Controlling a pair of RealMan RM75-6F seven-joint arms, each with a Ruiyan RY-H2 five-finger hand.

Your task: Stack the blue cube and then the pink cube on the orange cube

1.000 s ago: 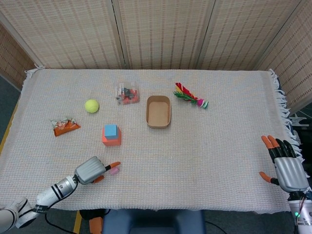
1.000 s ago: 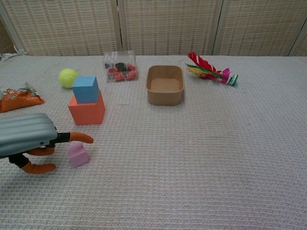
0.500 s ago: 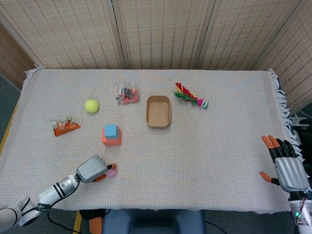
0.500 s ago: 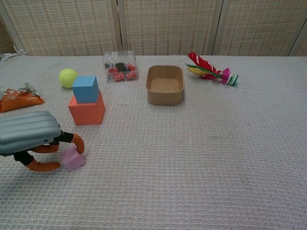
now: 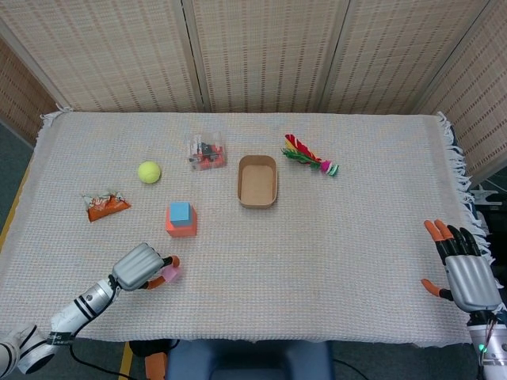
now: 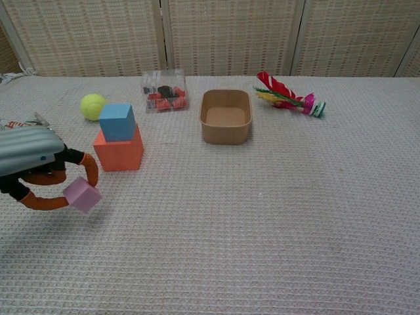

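The blue cube (image 5: pixel 180 212) (image 6: pixel 117 121) sits on top of the orange cube (image 5: pixel 181 229) (image 6: pixel 119 152) at the left middle of the cloth. In front of that stack, my left hand (image 5: pixel 139 267) (image 6: pixel 31 164) pinches the small pink cube (image 5: pixel 170 273) (image 6: pixel 83 194) between its orange-tipped fingers and holds it lifted off the cloth, tilted. My right hand (image 5: pixel 465 265) rests at the table's right front edge with its fingers apart and nothing in them; the chest view does not show it.
A tennis ball (image 5: pixel 149 172), an orange snack packet (image 5: pixel 106 207) and a clear box of small parts (image 5: pixel 207 152) lie around the stack. A brown tray (image 5: pixel 257 181) sits at the centre and a feathered toy (image 5: pixel 310 155) behind it to the right.
My left hand closed its fingers round the pink cube, then lifted it off the cloth and drew it left and up. The right hand stayed still.
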